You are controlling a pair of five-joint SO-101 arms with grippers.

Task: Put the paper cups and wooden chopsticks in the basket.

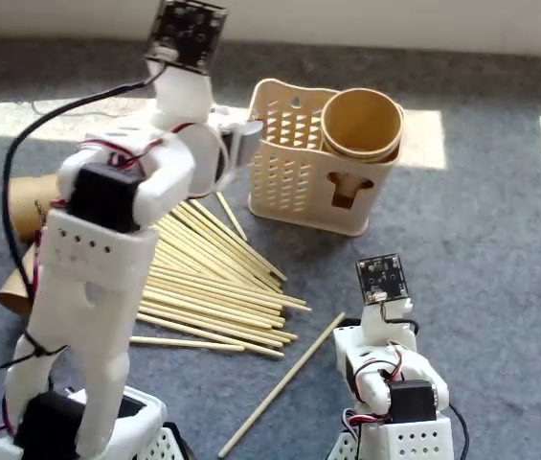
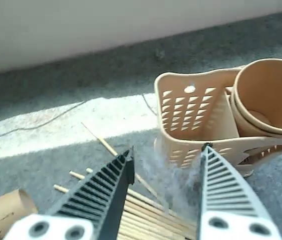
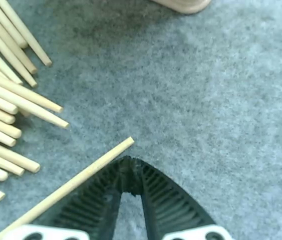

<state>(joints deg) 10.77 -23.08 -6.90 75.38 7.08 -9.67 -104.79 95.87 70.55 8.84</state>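
Basket [image 2: 190,117] beyond spread left fingers [image 2: 106,187]

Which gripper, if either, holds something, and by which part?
Neither. The left gripper is open and empty; the right gripper is shut on nothing, a loose chopstick lying beside it.

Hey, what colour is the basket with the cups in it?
Cream beige basket, with perforated walls; clearest in the high view.
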